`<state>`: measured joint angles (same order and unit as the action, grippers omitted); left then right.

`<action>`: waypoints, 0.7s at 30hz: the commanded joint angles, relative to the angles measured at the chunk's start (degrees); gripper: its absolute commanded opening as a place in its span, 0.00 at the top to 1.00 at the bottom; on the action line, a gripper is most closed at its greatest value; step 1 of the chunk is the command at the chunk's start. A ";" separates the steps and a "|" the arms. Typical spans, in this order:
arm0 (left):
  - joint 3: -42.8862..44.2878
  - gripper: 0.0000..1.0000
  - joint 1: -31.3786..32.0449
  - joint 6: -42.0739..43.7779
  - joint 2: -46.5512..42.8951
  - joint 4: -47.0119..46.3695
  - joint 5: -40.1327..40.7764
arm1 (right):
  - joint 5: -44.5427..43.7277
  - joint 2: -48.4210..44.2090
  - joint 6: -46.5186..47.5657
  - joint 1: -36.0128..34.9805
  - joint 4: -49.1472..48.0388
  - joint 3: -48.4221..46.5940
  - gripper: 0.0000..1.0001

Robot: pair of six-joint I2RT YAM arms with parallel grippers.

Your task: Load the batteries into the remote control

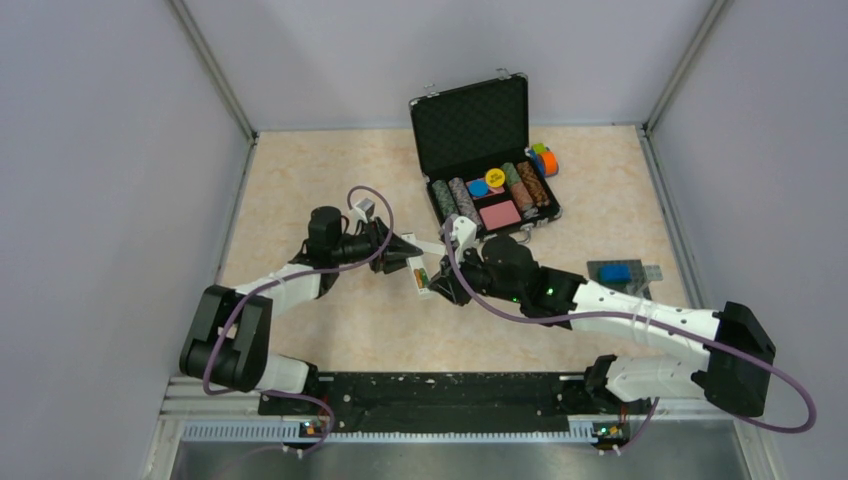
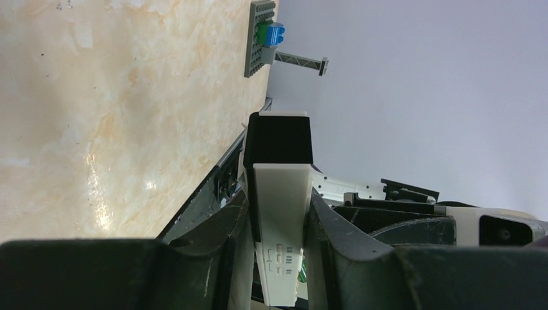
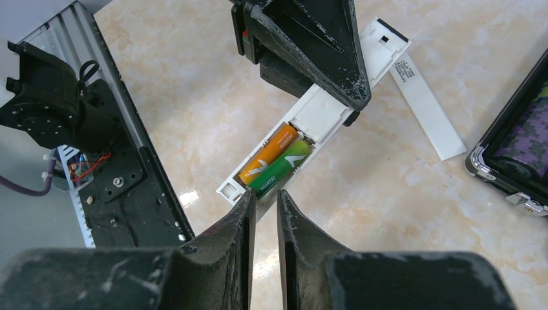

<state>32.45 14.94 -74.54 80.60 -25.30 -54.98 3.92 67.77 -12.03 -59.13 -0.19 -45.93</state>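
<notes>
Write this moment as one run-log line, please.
left gripper: clamps remote control | batteries: both seated, uncovered | right gripper: jaws almost shut, empty, near battery end | cover: loose on table

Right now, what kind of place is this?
Probably a robot test cell in a lab: plain grey walls enclose a tabletop, with props like a poker chip case and toy-brick baseplate.

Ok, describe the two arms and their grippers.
The left arm and right arm have white links, black joints and a looping purple cable each. The left gripper and right gripper have scuffed black wedge-shaped fingers.
</notes>
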 commanded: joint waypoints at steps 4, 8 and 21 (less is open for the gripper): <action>0.89 1.00 0.71 0.89 -2.55 -1.40 -2.97 | -2.29 1.50 -0.21 0.11 0.06 -2.88 0.84; 1.05 1.00 0.66 1.27 -2.87 -1.42 -3.18 | -2.33 2.64 -0.27 0.15 0.14 -3.34 0.84; 1.63 1.00 0.67 3.63 -4.71 -0.20 -4.04 | -1.98 4.45 -2.16 1.48 2.56 -4.00 0.89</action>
<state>32.45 14.87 -70.63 79.50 -24.27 -53.25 4.10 70.67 -13.43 -59.02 1.67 -47.81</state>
